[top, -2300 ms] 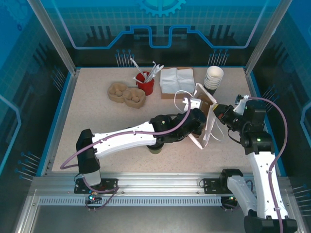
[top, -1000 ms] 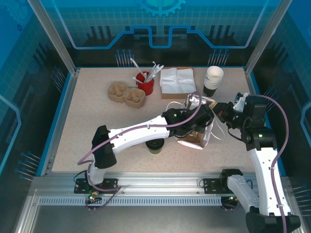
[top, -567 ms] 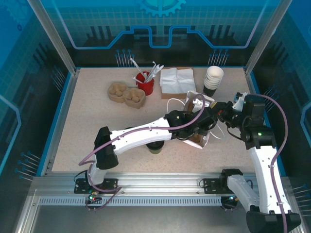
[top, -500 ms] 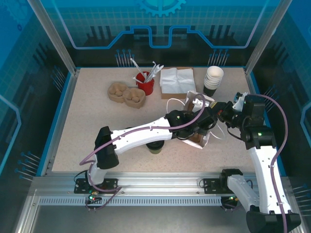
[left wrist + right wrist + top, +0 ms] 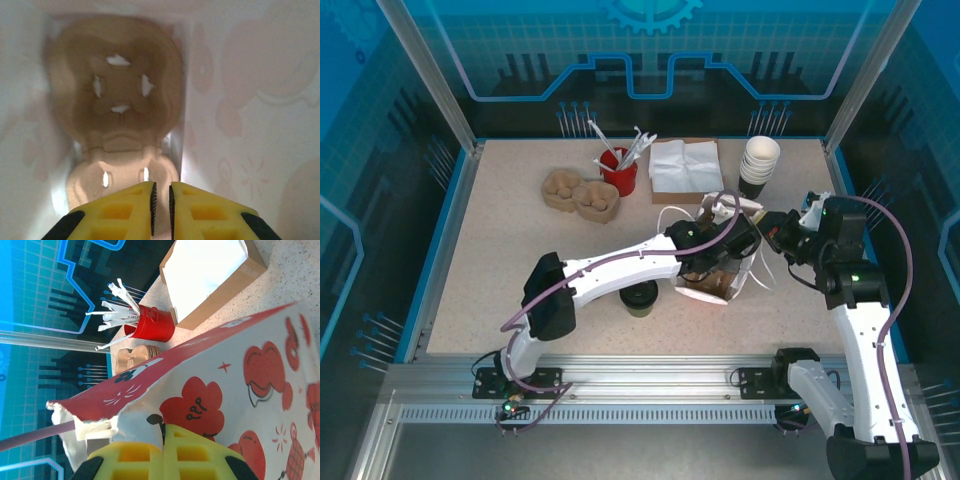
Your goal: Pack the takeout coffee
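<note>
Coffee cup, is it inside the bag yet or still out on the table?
Out. The lidded coffee cup stands upright on the table, apart from the bag.

Our top camera sits high up behind the arms and looks down on the whole table (image 5: pixel 500 260) from far off. Our left wrist camera is inside the paper bag (image 5: pixel 250 100), very near, facing the brown cup carrier (image 5: pixel 117 85) deep inside, with the left gripper (image 5: pixel 161 194) at the picture's low edge. Our right wrist camera sits close against the bag's outside, turned sideways, and looks past it to the red cup (image 5: pixel 150 324) and napkin box (image 5: pixel 210 275). We see these three from the top too.
</note>
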`<state>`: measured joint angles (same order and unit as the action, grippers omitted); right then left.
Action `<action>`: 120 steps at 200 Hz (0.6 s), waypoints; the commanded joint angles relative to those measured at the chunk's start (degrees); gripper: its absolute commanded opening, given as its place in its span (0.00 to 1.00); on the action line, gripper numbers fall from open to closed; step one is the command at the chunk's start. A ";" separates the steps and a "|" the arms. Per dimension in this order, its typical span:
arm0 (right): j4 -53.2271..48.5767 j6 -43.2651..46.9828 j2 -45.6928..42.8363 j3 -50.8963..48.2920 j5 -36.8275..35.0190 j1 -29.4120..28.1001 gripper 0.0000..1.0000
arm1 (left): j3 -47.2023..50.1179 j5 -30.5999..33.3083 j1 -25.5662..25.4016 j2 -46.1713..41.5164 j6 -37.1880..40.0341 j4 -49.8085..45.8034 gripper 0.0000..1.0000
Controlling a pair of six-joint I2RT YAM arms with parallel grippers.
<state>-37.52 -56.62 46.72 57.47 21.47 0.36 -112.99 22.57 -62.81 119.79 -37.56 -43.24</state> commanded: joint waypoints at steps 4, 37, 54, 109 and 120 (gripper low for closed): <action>-0.54 -0.78 -0.84 0.29 1.29 -0.92 0.00 | 0.85 -2.76 0.41 1.74 -0.17 -0.10 0.19; -0.35 -0.69 -0.93 0.06 1.19 -0.89 0.00 | 1.10 -4.44 1.06 3.16 -0.26 -0.62 0.19; 0.07 -0.69 -1.02 -0.09 1.27 -0.98 0.00 | 1.12 -5.84 1.61 4.26 -0.66 -0.94 0.19; 0.43 -0.17 -0.93 -0.26 1.29 -1.17 0.00 | 0.76 -8.65 3.17 7.57 -1.28 -1.56 0.19; 0.56 -0.17 -0.84 -0.38 1.42 -1.27 0.00 | 0.57 -9.07 3.47 8.32 -1.32 -1.67 0.19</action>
<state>-37.56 -56.80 46.46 57.41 21.41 0.25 -112.66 15.92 -60.07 125.89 -37.63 -43.27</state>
